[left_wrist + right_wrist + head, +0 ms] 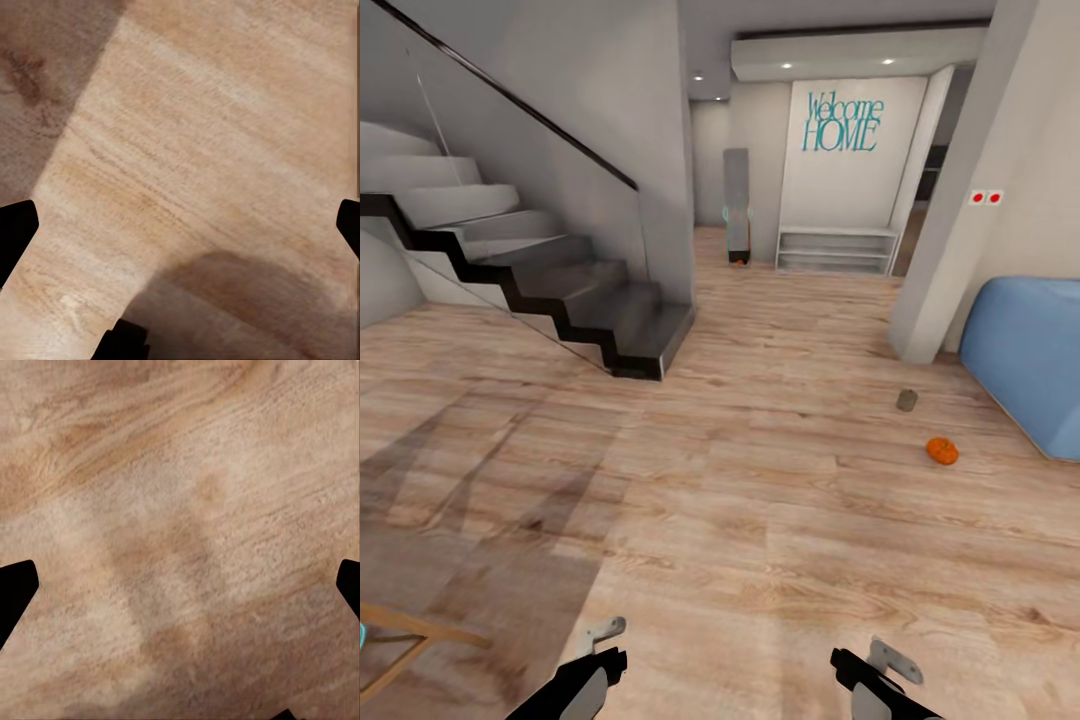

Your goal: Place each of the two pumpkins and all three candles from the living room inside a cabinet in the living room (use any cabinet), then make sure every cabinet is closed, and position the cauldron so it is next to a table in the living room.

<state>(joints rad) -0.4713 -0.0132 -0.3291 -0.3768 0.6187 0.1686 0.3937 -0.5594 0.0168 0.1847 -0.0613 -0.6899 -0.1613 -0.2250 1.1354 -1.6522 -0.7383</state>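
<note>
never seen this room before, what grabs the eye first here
The teal "Welcome HOME" lettering on the far white wall stands out, above a low white shelf. A black-and-grey staircase runs up the left side. On the wood floor to the right lies a small orange pumpkin, near a blue sofa, with a small grey object just beyond it.
</note>
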